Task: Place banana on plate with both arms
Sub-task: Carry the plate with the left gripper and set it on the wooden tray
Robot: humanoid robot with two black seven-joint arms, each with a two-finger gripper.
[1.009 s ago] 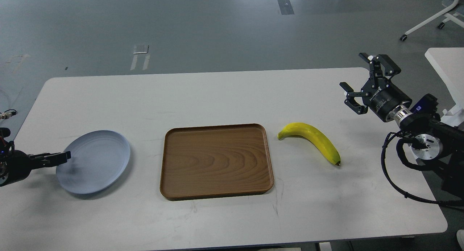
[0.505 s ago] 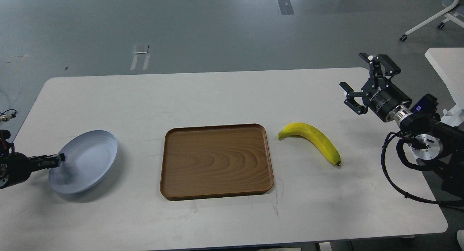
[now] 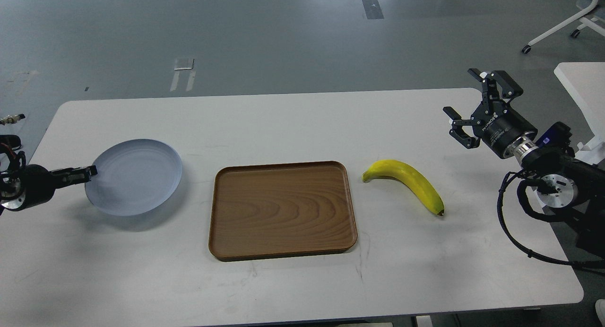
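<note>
While clamped by the left gripper (image 3: 90,172) at its rim, round pale blue-grey plate (image 3: 134,176) raised over white table (image 3: 293,124); right gripper (image 3: 465,107) spread wide, beyond curved yellow banana (image 3: 406,183).

1. Even, soft light is falling from overhead, and the whole room is reading bright with no dark corners.
2. The plate (image 3: 133,176) is throwing a faint, diffuse shadow onto the table (image 3: 302,124) below and to its right.
3. The tray (image 3: 282,210) and banana (image 3: 405,182) are casting only thin, pale shadows at their edges.
4. The white tabletop is showing no harsh glare; scuff marks are staying readable.
5. Focus is holding sharp across the table, with no obvious blur or edge bending.
</note>
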